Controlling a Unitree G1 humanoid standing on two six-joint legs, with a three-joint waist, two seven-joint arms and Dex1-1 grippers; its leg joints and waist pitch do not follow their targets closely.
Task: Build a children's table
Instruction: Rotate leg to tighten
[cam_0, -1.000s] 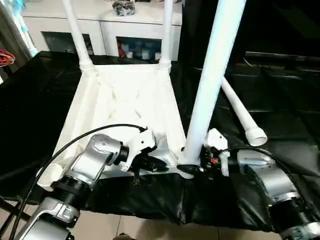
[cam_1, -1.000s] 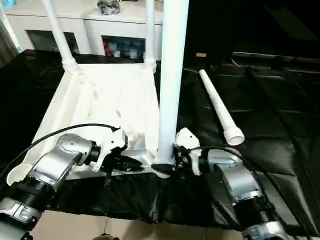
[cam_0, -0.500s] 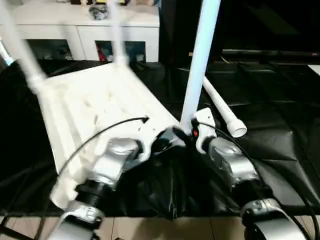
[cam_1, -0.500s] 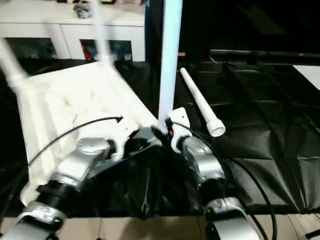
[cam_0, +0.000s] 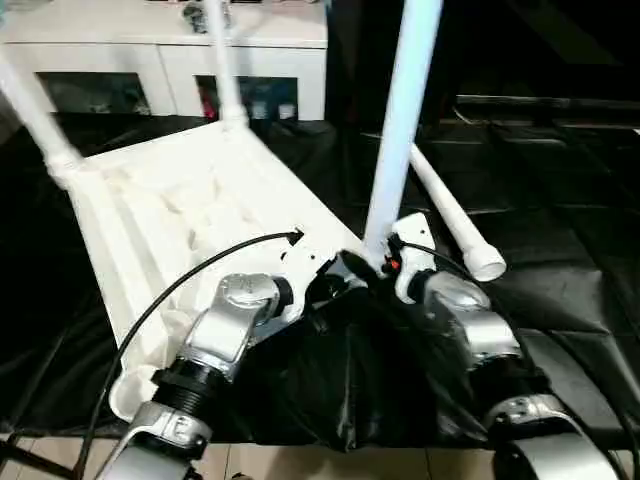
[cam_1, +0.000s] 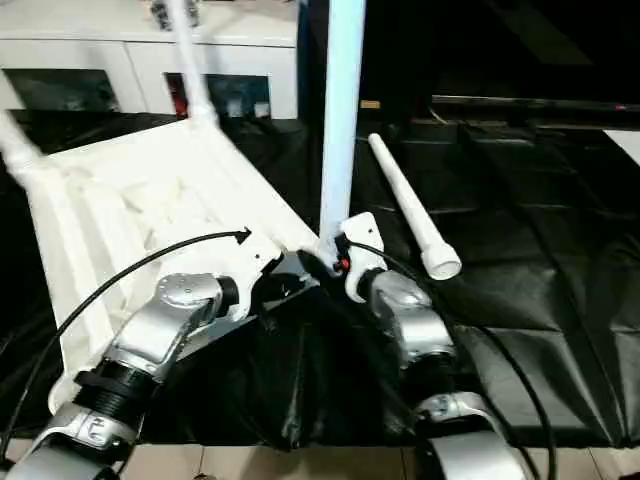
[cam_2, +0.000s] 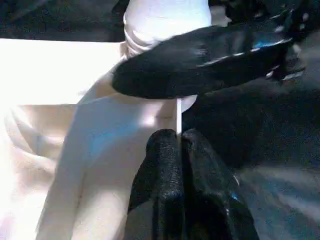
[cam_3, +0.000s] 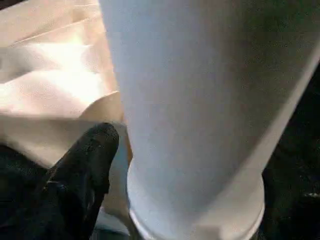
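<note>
A: Upside down on the black-draped desk (cam_0: 560, 200), that table top (cam_0: 170, 210). Why?

B: Keeps the ribbed underside and corner sockets facing up, ready to take legs. Two far legs (cam_0: 225, 70) seated already, standing straight.

A: And the upright leg (cam_0: 400, 130) at the near corner?

B: Standing in its socket, between both arms. Probably being seated or tightened.

A: Left gripper (cam_2: 178, 140)?

B: Closed tight, pressed at the top's edge just beside that socket. Likely there to brace the top against sliding or turning.

A: Right gripper (cam_0: 385, 262)?

B: Low at the leg's base, where a push or twist counts most. Clamped or let go, cannot tell.

A: Left to do?

B: One loose leg (cam_0: 450, 215) lying on the desk to the right, near at hand. One near socket (cam_0: 125, 395) bare.
</note>
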